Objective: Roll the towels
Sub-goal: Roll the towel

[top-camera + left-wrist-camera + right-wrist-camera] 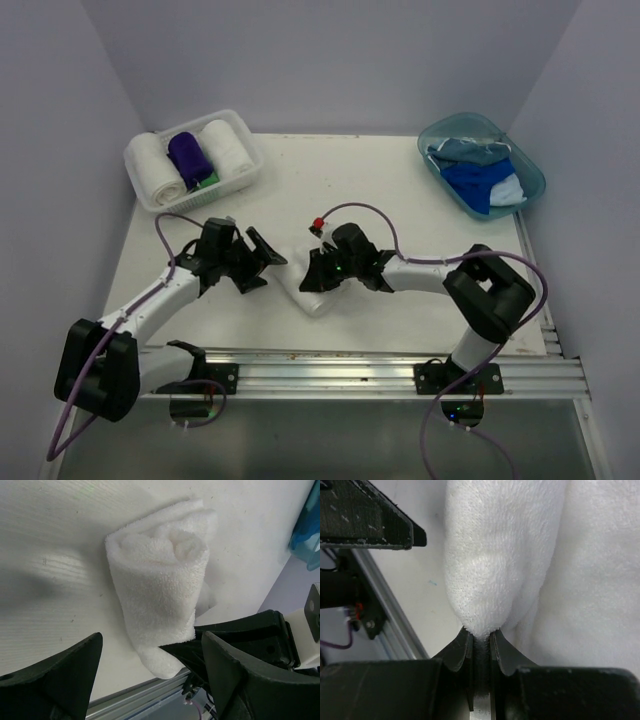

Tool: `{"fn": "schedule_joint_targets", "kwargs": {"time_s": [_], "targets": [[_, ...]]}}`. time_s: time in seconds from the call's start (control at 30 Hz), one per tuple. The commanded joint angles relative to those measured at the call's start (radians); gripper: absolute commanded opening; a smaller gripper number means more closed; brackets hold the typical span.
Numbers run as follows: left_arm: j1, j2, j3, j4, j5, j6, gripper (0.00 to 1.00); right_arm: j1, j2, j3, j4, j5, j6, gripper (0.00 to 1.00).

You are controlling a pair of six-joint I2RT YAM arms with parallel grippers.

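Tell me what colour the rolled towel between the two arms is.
The rolled towel is plain white; the left wrist view shows it best.

I am in a robotics lab cell, not a home. My left arm (pixel 150 295) and right arm (pixel 430 272) are bolted to an aluminium rail (pixel 330 370) at the near edge of a bare white worktop (pixel 400 190), boxed in on three sides by plain pale lavender walls (pixel 330 60). Purple cable (pixel 365 206) loops loose off my arms, and a white towel (pixel 316 300), a white lattice basket (pixel 235 180) and a teal tub (pixel 475 125) sit on the worktop like laid-out test pieces.
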Motion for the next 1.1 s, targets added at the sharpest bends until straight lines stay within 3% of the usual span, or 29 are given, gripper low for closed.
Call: {"fn": "schedule_joint_targets", "kwargs": {"time_s": [0.0,0.3,0.43,0.5,0.6,0.63,0.73,0.93,1.07], "targets": [[0.003,0.011,-0.005,0.041,0.024,0.038,0.84,-0.037,0.004,-0.057,0.145,-0.247,0.156,0.0],[-0.034,0.176,0.003,0.2,0.086,0.089,0.87,-0.172,0.106,-0.037,0.172,-0.468,0.262,0.0],[-0.058,0.267,0.014,0.263,0.089,0.078,0.77,-0.21,0.112,-0.014,0.101,-0.514,0.249,0.0],[-0.066,0.292,0.034,0.262,0.084,0.075,0.7,-0.218,0.113,0.024,-0.015,-0.517,0.215,0.0],[-0.08,0.319,0.057,0.23,0.078,0.063,0.58,-0.219,0.11,0.094,-0.239,-0.478,0.088,0.15],[-0.08,0.321,0.06,0.219,0.072,0.058,0.57,-0.218,0.101,0.107,-0.293,-0.45,0.057,0.31],[-0.083,0.318,0.069,0.179,0.06,0.053,0.56,-0.215,-0.003,0.132,-0.446,-0.268,-0.021,0.57],[-0.086,0.324,0.087,0.147,0.061,0.059,0.56,-0.095,-0.227,0.181,-0.663,0.232,-0.138,0.64],[-0.094,0.328,0.101,0.134,0.058,0.058,0.56,0.116,-0.253,0.261,-0.738,0.531,-0.224,0.65]]}}
